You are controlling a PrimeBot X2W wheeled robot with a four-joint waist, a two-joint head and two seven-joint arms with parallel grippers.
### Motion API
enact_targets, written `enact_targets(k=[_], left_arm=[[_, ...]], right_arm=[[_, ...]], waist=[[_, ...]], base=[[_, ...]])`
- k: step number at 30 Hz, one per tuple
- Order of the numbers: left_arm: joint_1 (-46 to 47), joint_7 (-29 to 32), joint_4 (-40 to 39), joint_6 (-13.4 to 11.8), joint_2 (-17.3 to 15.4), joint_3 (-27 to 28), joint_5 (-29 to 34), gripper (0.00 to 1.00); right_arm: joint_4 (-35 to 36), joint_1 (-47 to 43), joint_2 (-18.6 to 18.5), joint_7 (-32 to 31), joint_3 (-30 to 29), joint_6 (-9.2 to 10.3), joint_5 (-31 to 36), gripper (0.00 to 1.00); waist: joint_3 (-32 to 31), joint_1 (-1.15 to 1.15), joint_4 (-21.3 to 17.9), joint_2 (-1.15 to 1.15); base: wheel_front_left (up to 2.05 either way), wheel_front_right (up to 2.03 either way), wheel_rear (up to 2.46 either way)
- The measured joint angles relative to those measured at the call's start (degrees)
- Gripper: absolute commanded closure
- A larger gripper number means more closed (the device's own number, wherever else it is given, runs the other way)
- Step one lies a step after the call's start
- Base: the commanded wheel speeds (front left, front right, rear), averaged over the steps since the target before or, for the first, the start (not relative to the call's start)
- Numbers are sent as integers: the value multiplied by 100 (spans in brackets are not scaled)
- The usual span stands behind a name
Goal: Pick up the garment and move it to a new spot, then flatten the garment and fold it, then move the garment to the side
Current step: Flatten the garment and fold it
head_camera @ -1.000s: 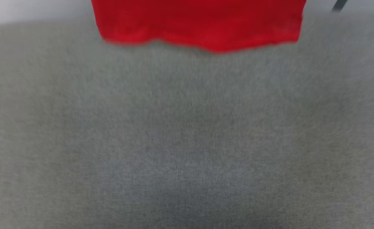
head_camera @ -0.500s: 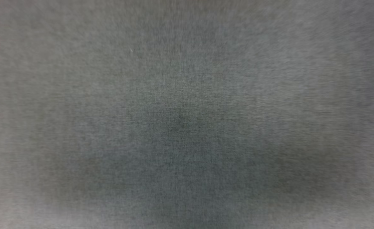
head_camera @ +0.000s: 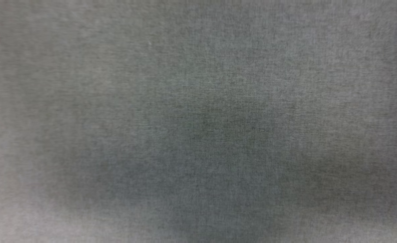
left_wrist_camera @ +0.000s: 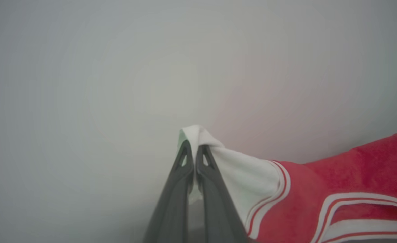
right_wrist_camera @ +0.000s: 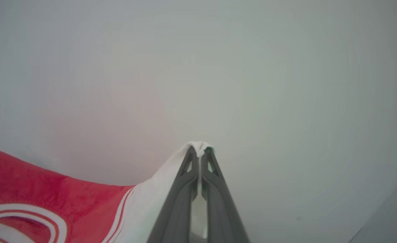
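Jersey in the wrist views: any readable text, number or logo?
None readable. The jersey shows just red cloth, white sleeves and striped trim, with no legible lettering in either wrist view. The grey fabric surface in the head view carries no print.

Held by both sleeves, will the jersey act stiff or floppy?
Probably floppy: the jersey drapes in soft curves from the left claw and right claw. Likely light: two small pinches carry it. Could slip: little cloth is caught.

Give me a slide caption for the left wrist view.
Left pincer shut on the jersey by its white sleeve.
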State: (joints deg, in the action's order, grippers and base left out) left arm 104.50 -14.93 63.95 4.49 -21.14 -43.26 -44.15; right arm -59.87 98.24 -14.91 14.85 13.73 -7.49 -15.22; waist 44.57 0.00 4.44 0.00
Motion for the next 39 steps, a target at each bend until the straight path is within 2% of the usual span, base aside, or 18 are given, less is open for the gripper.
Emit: enact_targets(k=[6, 11, 15, 18, 21, 27, 30, 33, 39], left_arm=[[-711, 339, 347, 193, 125, -76, -238, 100], [-1429, 627, 420, 260, 108, -108, -472, 100], [-2175, 756, 318, 274, 76, -249, -537, 100], [-2762, 803, 121, 289, 40, -381, -580, 100], [-3422, 895, -196, 291, -77, -520, -641, 100], [-4736, 1171, -1082, 248, -510, -683, -805, 100], [-5449, 1382, -1844, -12, -864, -680, -973, 100], [-6229, 1715, -2888, -478, -1324, -660, -1180, 100], [-7869, 2154, -5514, -1836, -2525, -445, -1696, 100]], right_arm=[[-1, -615, -90, -460, 316, 0, -1072, 100], [364, -1436, -436, -1246, 561, 0, -2028, 100], [995, -2358, -761, -2052, 1015, 1, -2626, 100], [1693, -3204, -1177, -2558, 1428, 0, -3026, 100], [2350, -4020, -1596, -2792, 1659, -1, -3341, 100], [3315, -5578, -2190, -3138, 1617, -1, -3877, 100], [3745, -6374, -2403, -3323, 1508, 0, -4069, 100], [4116, -7123, -2590, -3524, 1295, -1, -4188, 100], [4805, -8484, -2888, -3963, 734, -1, -4390, 100]], waist=[[-552, 0, 79, 0], [-1144, 0, 113, 0], [-1648, 0, 128, 0], [-2038, 0, 138, 0], [-2418, 0, 144, 0], [-3135, 0, 148, 0], [-3460, 0, 148, 0], [-3756, 0, 150, 0], [-4212, 0, 159, 0]], base=[[0, 0, 0], [0, 0, 0], [0, 0, 0], [0, 0, 0], [0, 0, 0], [0, 0, 0], [0, 0, 0], [0, 0, 0], [0, 0, 0]])
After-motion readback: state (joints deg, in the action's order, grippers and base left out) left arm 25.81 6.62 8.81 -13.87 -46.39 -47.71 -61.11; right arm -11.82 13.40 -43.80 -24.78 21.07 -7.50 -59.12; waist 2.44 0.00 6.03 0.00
